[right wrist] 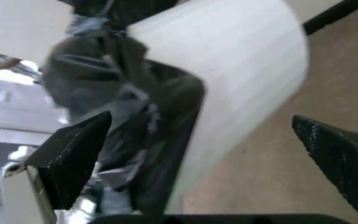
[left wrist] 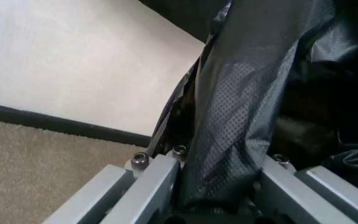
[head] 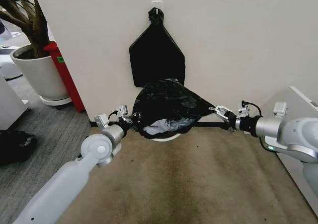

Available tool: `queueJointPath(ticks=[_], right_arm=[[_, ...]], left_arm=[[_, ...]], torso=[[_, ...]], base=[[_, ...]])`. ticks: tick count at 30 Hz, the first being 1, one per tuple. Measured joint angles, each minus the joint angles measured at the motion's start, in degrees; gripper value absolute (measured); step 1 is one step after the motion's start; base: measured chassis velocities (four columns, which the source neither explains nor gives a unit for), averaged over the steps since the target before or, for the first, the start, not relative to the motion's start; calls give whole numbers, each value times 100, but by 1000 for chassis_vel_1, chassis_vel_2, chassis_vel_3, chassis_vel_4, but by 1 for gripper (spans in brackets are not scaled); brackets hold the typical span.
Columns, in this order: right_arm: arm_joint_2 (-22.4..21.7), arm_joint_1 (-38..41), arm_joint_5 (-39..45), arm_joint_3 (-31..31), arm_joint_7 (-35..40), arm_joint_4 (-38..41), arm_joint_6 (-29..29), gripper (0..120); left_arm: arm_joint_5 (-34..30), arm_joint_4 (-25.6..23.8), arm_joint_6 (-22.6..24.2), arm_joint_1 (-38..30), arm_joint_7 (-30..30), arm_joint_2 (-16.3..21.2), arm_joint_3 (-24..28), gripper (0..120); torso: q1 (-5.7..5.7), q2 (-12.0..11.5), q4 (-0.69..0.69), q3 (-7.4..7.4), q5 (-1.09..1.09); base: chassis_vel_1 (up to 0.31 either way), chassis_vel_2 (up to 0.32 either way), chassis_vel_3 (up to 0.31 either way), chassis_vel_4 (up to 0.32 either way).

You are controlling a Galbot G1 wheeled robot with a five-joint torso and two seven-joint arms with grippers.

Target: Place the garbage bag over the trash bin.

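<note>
Two robot arms reach forward over a worn tan carpet (head: pixel 198 179) toward a white wall (head: pixel 238 50). The left gripper (head: pixel 130 118), at about 9 o'clock of the load, is clamped on the garbage bag (head: pixel 166 105); in the left wrist view a fold of the thin, dimpled black plastic (left wrist: pixel 241 121) runs down between its grey fingers (left wrist: pixel 148 186), with the wall's dark baseboard (left wrist: pixel 61 125) behind. The right gripper (head: pixel 218 111) sits at 3 o'clock, at the stretched corner of the bag; its wrist view shows its dark fingers (right wrist: pixel 73 154) spread wide apart with the trash bin (right wrist: pixel 241 84) and a drape of bag (right wrist: pixel 129 135) between them, neither finger seen to pinch the plastic. The crinkled bag lies draped across the top of the cream-white trash bin (head: pixel 164 138), which stands on the carpet against the wall; a sliver of its rim peeks out at 6 o'clock under the plastic. Farther back, at 12 o'clock, a flat black bundle with a knotted top (head: pixel 156 55) hangs on the wall. At 10 o'clock stand a large white plant pot (head: pixel 39 75) and a red object (head: pixel 62 70) beside the wall's corner.
</note>
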Motion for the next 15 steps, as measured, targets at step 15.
queueJointPath(ticks=[15], right_arm=[[354, 1378, -395, -1034, 3197, 1337, 1767, 100]], left_arm=[[925, 70, -192, -200, -353, -23, 230, 1]], torso=[[0, 0, 3, 0, -2]], base=[[0, 0, 0, 0]])
